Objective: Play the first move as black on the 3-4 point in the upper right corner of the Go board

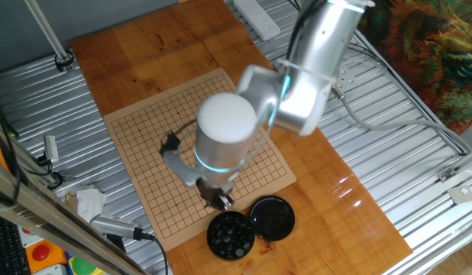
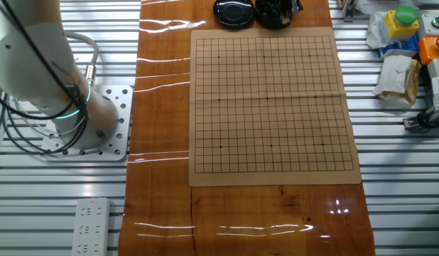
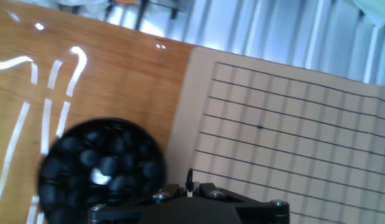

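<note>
My gripper (image 3: 190,188) shows at the bottom edge of the hand view. Its jaws stand close together, shut on a thin dark sliver that looks like a black stone (image 3: 190,178) seen edge-on. The round black bowl (image 3: 102,171), full of black stones, lies just left of the gripper. The Go board (image 3: 292,124) spreads out to the right with no stones on it. In one fixed view the gripper (image 1: 218,200) hangs over the board's near edge (image 1: 156,206), right beside the bowl (image 1: 231,234). In the other fixed view the board (image 2: 273,99) is bare.
The flat black lid (image 1: 273,216) lies next to the bowl on the wooden table top (image 1: 350,198). The bowl (image 2: 274,13) and lid (image 2: 234,13) also show at the top edge of the other fixed view. Clutter (image 2: 404,43) and a power strip (image 2: 90,227) lie on the metal surround.
</note>
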